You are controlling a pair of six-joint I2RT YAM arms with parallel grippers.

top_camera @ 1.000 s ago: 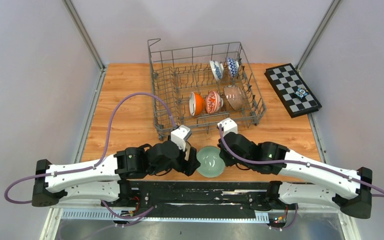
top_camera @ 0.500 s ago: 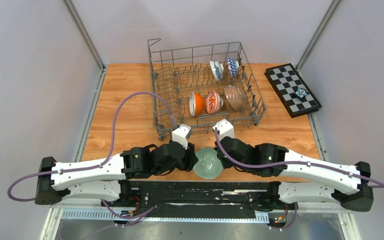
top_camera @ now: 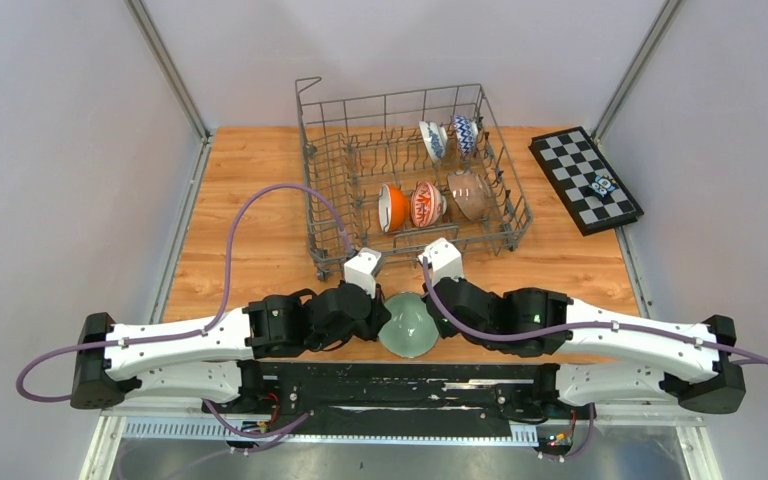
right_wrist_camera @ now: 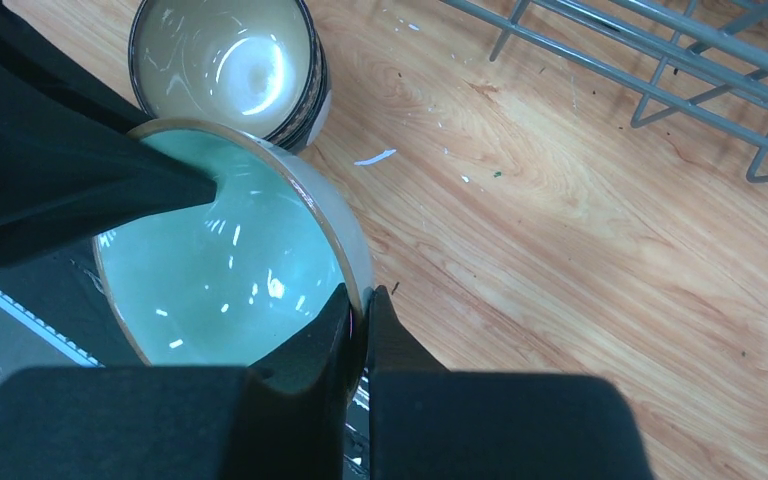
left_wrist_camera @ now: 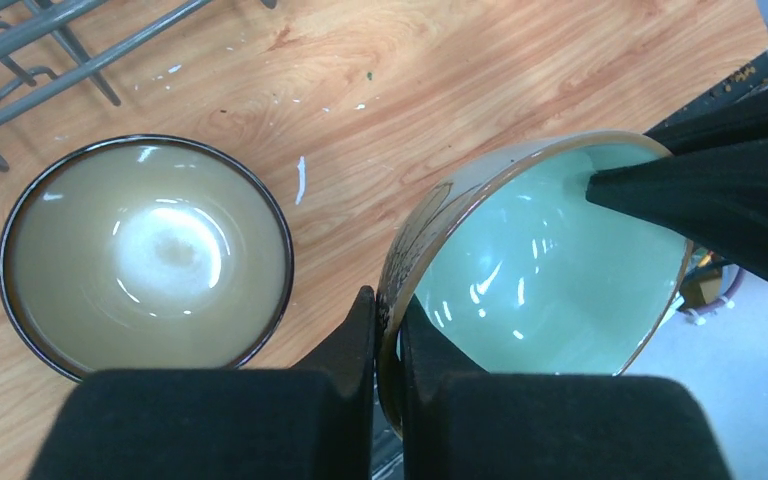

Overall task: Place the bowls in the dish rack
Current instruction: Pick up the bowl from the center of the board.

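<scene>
Left gripper [left_wrist_camera: 388,322] and right gripper [right_wrist_camera: 360,315] clench green bowl [top_camera: 407,325], near bench [top_camera: 250,210] edge.
Opposed pulls could slip or chip it.

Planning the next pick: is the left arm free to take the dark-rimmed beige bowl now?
Probably not yet: the left gripper is shut on the rim of the pale green bowl. The beige bowl sits uncovered just beside it.
</scene>
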